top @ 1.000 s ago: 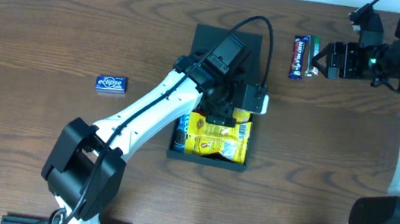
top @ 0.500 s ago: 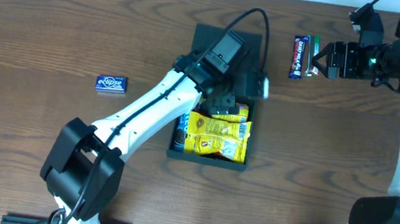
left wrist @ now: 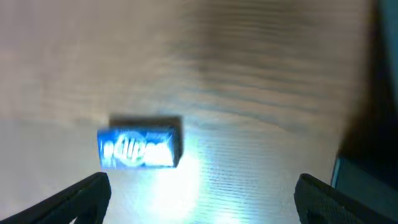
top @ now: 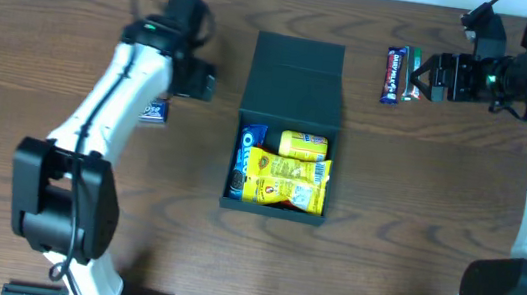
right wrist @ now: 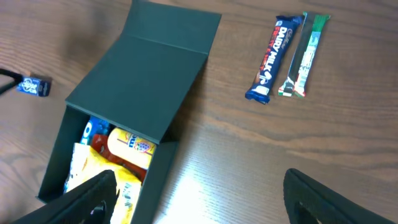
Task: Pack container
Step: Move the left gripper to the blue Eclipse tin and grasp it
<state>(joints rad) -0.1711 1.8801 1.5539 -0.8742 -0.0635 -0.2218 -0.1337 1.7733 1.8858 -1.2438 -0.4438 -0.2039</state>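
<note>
The container [top: 295, 81] is a dark square box in the middle of the table, its flap lid open and laid back. It holds an Oreo packet [top: 245, 160], a yellow tube [top: 302, 145] and yellow snack packets [top: 284, 182]. It also shows in the right wrist view [right wrist: 143, 81]. My left gripper [top: 196, 81] is open and empty, just above a blue Eclipse gum pack [left wrist: 140, 148], which my arm partly hides in the overhead view [top: 154, 111]. My right gripper [top: 423, 81] is open and empty beside a Dairy Milk bar [top: 391, 75].
A green and white stick packet [right wrist: 303, 56] lies right next to the Dairy Milk bar [right wrist: 273, 57], right of the lid. The left wrist view is blurred; its open fingers [left wrist: 202, 202] frame bare wood below the gum pack.
My left arm has swung from over the box to the left, to the gum pack, uncovering the box contents. The right arm has not moved.
</note>
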